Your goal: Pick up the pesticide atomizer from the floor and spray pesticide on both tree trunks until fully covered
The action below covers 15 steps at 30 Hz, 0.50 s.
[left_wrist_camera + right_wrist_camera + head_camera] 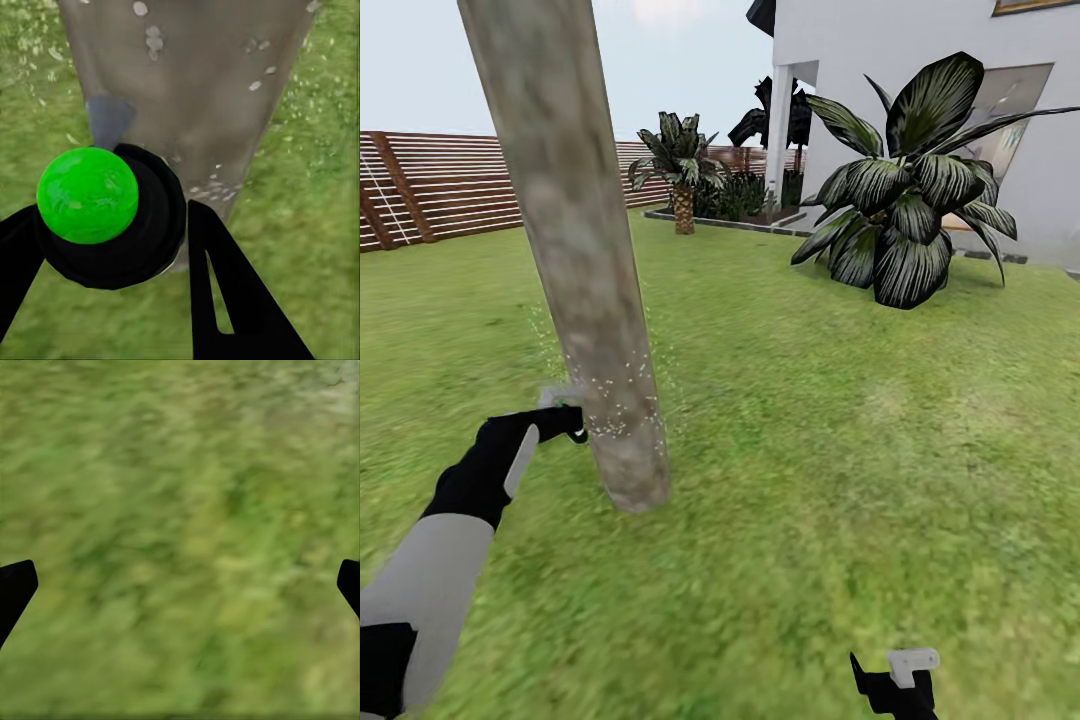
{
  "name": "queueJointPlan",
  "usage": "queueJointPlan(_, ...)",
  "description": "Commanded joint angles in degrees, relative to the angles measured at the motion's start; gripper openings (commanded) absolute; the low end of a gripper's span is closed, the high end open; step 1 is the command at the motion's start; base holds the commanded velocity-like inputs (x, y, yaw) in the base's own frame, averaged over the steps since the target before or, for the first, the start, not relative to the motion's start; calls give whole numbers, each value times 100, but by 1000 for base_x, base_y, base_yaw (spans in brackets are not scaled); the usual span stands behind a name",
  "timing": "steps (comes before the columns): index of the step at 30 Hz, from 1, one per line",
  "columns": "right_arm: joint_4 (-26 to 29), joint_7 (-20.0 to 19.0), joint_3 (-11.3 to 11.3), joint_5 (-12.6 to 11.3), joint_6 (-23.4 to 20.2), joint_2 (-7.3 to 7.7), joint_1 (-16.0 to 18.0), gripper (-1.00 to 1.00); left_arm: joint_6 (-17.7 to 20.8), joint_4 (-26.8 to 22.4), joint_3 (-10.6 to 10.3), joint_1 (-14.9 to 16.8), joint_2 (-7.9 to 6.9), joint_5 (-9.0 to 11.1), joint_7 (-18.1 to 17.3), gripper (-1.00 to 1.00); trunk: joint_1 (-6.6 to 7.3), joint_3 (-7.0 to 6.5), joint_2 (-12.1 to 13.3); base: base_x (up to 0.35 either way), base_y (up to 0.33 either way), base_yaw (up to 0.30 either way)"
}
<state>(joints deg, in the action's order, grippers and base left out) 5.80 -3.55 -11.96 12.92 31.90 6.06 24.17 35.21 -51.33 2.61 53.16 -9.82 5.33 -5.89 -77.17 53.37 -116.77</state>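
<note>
A thick mottled grey-brown tree trunk (575, 230) rises from the grass just ahead on the left, leaning slightly. Whitish pesticide specks (622, 395) dot its lower part and the air and grass around it. My left gripper (565, 420) is close to the trunk's left side, shut on the pesticide atomizer (558, 400). In the left wrist view the atomizer (90, 195) is a round black body with a bright green top held between the fingers (225, 285), its grey nozzle facing the trunk (202, 90), where specks (217, 187) show. My right gripper (895, 680) hangs low over grass, open and empty.
A big dark-leaved bush (905, 200) stands at the right in front of a white house (920, 60). A small palm (682, 170) and a planted bed lie behind. A brown slat fence (440, 185) closes the far left. Lawn stretches right of the trunk.
</note>
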Motion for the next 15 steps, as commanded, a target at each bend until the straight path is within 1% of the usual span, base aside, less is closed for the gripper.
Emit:
queueJointPlan(1,0,2,0,0,0,0,0,100,35,-2,2,133,-9,-6,-6,-100,0,1,0,0,0,0)
queueJointPlan(3,0,3,0,0,0,0,0,100,312,-22,3,276,-27,-6,-13,-100,0,1,0,0,0,0)
queueJointPlan(6,0,3,0,0,0,0,0,100,453,-33,3,469,-51,-5,-17,-100,0,1,0,0,0,0)
queueJointPlan(7,0,3,0,0,0,0,0,100,463,-34,3,486,-53,-5,-17,-100,0,1,0,0,0,0)
queueJointPlan(12,0,-2,0,0,0,0,0,100,389,59,2,377,-24,-14,-30,-100,0,1,0,0,0,0)
queueJointPlan(14,0,-5,0,0,0,0,0,100,305,115,3,128,-14,-14,-32,-100,0,1,0,0,0,0)
queueJointPlan(15,0,-5,0,0,0,0,0,100,160,123,4,28,-11,-14,-33,-100,0,1,0,0,0,0)
